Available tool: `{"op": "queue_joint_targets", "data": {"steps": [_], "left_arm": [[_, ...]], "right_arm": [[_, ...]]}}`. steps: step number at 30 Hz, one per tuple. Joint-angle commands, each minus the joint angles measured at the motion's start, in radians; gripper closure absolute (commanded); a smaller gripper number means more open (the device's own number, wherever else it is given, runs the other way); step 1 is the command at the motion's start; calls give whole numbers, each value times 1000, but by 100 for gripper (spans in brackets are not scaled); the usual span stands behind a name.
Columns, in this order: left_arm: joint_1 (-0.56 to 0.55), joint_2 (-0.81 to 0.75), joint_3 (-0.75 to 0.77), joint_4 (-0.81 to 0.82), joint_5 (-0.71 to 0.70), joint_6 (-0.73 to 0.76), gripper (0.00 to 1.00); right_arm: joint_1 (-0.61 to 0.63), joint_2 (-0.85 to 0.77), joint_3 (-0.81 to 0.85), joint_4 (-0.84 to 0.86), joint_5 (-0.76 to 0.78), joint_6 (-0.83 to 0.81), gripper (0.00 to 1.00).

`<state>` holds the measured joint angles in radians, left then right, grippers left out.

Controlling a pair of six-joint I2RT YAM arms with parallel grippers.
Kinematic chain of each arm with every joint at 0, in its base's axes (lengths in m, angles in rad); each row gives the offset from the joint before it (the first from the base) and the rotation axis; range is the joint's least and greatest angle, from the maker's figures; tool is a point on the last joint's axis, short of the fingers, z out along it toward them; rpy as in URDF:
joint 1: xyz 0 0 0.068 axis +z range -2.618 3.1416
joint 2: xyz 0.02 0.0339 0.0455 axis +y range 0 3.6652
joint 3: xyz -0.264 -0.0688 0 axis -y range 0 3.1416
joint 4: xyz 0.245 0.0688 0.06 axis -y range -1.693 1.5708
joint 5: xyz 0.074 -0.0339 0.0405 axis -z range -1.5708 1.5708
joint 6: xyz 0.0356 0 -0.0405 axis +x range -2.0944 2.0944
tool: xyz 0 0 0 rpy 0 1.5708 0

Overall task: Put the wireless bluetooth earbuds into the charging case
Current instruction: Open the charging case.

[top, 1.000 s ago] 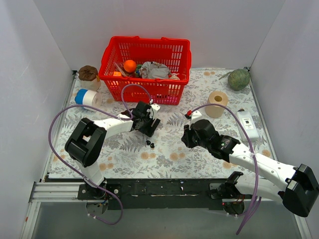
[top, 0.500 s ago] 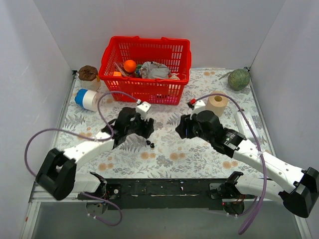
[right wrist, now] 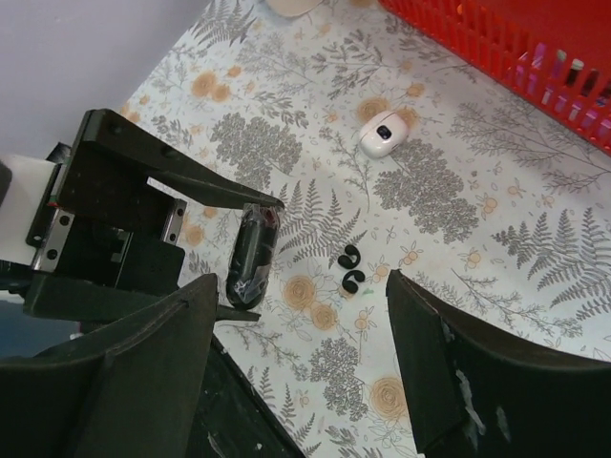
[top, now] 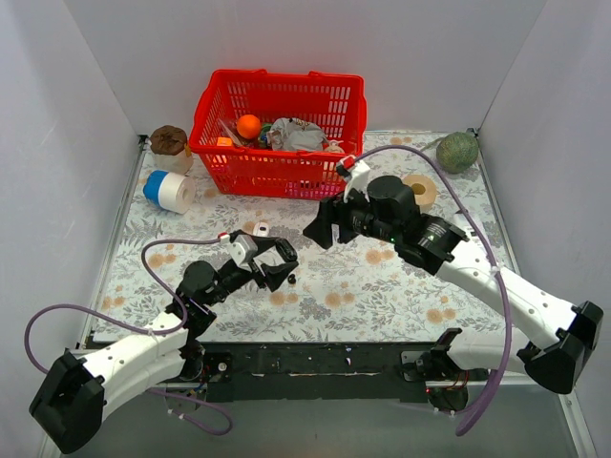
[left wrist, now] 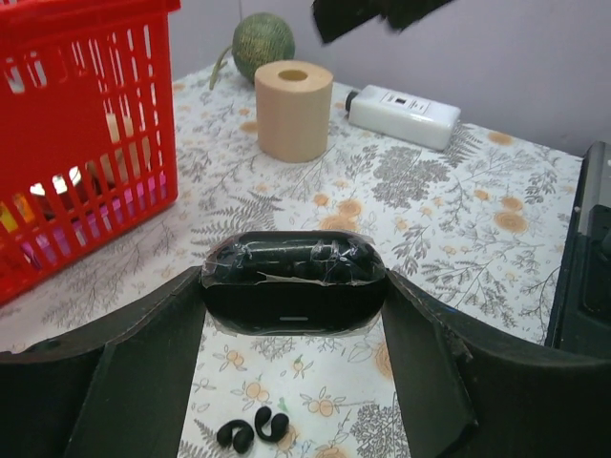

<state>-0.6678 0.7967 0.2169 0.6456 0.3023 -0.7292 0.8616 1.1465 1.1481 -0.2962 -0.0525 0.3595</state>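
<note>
The flowered table carries a good deal that has no part in this job, chiefly the red basket at the far side. What matters sits in the middle, towards the near edge.

The left tool reaches in from the near left and is clamped across the ends of the black charging case, holding it well above the table. I cannot tell from here whether its lid is up. The right tool hangs farther back and to the right, its jaws spread wide with nothing between them.

A small white oval thing lies on the table just beyond the left tool; I cannot tell what it is. The two black earbuds lie loose side by side on the table, below the held case, touching neither tool.

To my eye the work is at an early stage: the case is in hand and presented, but no bud is inside it. Each bud has yet to be picked up, probably by the free right tool, and seated.
</note>
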Motion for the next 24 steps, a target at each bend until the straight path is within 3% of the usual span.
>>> {"op": "queue_joint_targets", "data": {"steps": [1,11,24], "left_arm": [[-21,-31,-5,100,47,63,92],[-61,-36,19,16,14,125,96],[-85,-90,19,-9,-20,155,100]], "right_arm": [[37,77,85,-63,-67,-14,20],[123,177,157,-83,-12,-17,18],[129,233,154,-123,32,-10,21]]}}
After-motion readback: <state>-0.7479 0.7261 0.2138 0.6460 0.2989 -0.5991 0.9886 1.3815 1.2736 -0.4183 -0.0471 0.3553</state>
